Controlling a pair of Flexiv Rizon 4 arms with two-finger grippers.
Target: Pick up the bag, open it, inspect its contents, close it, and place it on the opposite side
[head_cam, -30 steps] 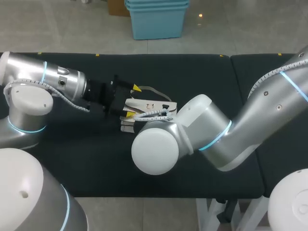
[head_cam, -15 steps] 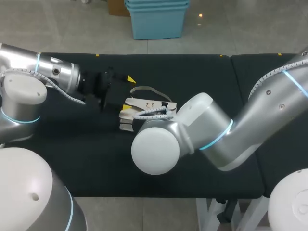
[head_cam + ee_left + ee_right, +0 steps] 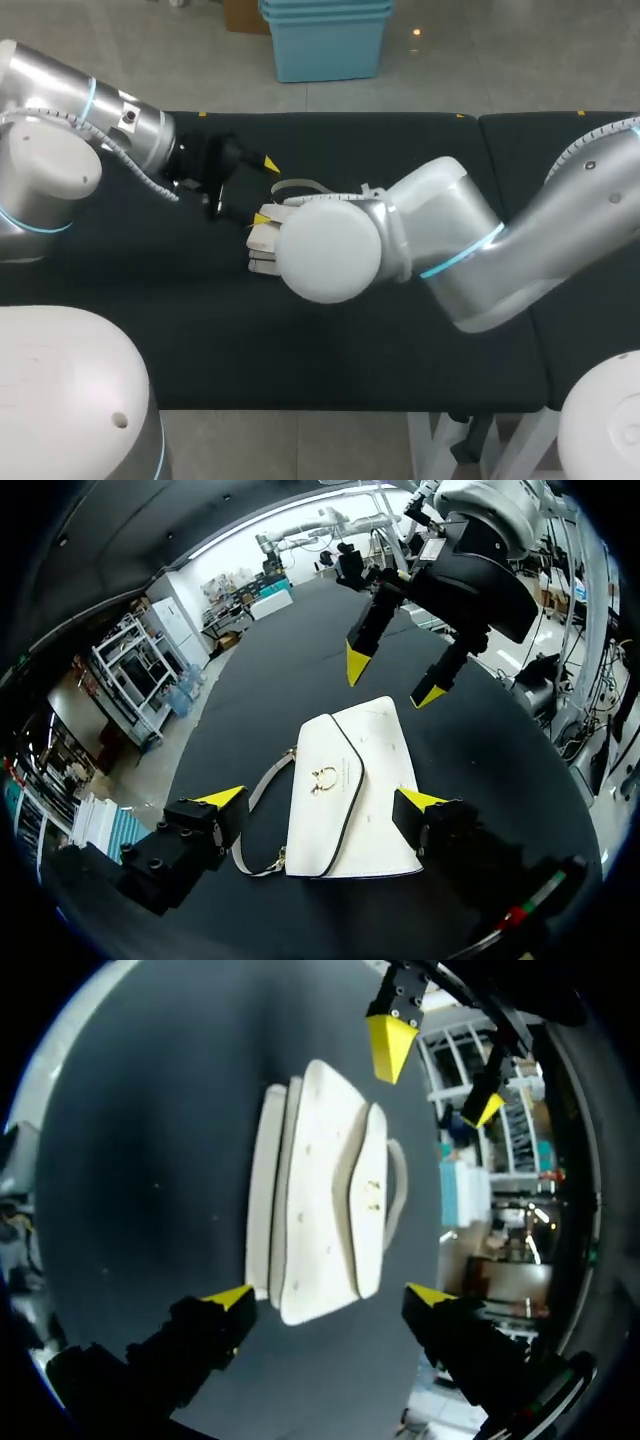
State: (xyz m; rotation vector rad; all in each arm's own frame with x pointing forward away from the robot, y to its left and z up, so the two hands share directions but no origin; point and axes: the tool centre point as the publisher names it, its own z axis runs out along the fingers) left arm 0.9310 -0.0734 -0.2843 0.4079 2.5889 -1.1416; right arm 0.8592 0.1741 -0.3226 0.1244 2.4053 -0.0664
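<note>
Left end effector [image 3: 266, 190] withdrawn, bag [image 3: 368, 780] clasp [image 3: 325, 778] wrist-visible

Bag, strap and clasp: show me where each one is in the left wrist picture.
bag [image 3: 372, 790], left wrist view, on the white panel beside the flap.
strap [image 3: 266, 780], left wrist view, on the stretch leading off the bag's top corner.
clasp [image 3: 322, 778], left wrist view, on the metal ring mid-flap.

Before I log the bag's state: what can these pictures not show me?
Head view: the right arm's joint covers most of the white handbag and all of the right gripper.
Head view: the strap is cut off behind that arm.
Both wrist views: the flap lies shut, so the contents are unseen.
</note>
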